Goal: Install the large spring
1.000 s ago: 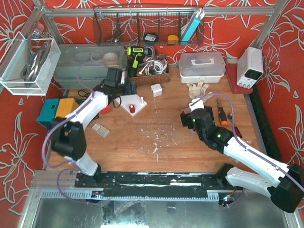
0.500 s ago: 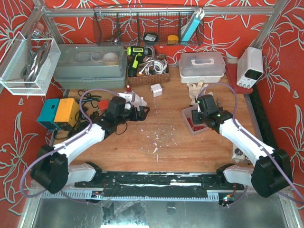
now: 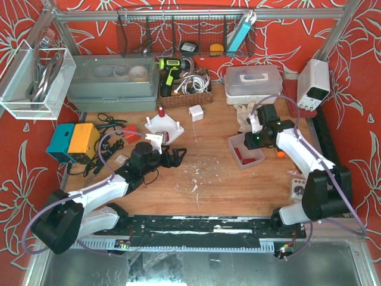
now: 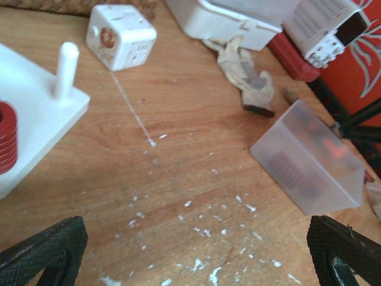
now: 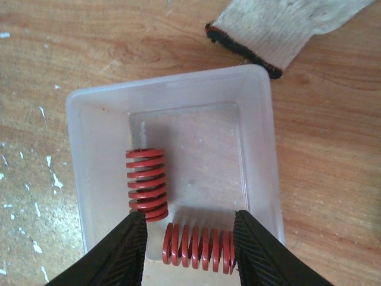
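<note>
Positioning the right gripper [image 5: 189,238] over the clear bin [image 5: 262,149] near the bench's right edge, we set its fingers [image 5: 128,250] apart astride what we judge the large spring [image 5: 199,248] for a pinch grasp, while the left gripper [image 4: 193,250], likewise released and empty, hovers near the peg base [image 4: 41,119] awaiting installation.

Overhead, bare desk [image 3: 220,179] is lying open at frame centre, with the white peg board [image 3: 156,124] standing at its upper left. In the right wrist view, the walls of the clear bin [image 5: 263,149] are hemming in two red springs [image 5: 147,183].
</note>
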You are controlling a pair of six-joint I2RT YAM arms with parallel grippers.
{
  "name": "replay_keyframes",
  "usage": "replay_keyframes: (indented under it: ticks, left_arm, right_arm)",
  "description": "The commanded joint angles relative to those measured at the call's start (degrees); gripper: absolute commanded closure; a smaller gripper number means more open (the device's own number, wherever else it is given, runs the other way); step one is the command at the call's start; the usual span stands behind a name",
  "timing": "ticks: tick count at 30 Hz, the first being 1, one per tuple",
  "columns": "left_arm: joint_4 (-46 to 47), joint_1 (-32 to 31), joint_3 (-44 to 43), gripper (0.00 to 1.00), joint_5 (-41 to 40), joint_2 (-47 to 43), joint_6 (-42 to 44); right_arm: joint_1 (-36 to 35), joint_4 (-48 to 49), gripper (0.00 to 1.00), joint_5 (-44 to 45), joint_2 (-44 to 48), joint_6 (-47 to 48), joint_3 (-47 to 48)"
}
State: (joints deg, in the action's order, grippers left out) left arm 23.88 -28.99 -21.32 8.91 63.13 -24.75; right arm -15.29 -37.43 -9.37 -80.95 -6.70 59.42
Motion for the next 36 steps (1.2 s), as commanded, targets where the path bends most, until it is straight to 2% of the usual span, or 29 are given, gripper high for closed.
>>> replay_keyframes:
  ticks: [1,4,8,13,16,23,36]
  left_arm:
    - [5.5,-0.5,0.0,0.0,2.2,0.9,-0.2]
    - [4.6,-0.7,-0.7,0.0,2.8,1.1,-0.3]
    - [3.6,-0.9,-1.0,0.0,2.4,0.1,-0.2]
    - [2.7,-1.2,-0.2,0.0,0.1,-3.2,0.3]
    - [2.3,-1.3,0.3,0.0,-1.3,-4.8,0.5]
    - [2.4,-1.4,0.5,0.0,-1.8,-5.6,0.8]
    - [1.6,-1.6,0.4,0.0,-2.9,-5.9,1.4]
  right_arm:
    - [0.9,-8.1,0.56,-3.0,-3.7,4.6,3.4]
    - [1.1,-10.0,0.55,-3.2,-6.0,4.9,5.0]
    - [1.1,-7.6,0.54,-7.8,-6.2,4.7,4.1]
    - [1.1,-7.8,0.54,-7.6,-9.2,4.3,4.5]
    - [1.0,-6.3,0.5,-11.2,-10.7,4.4,3.9]
    - [1.0,-4.0,0.51,-12.6,-13.9,4.4,2.9]
    - [1.0,-2.4,0.56,-5.0,-18.1,3.8,3.1]
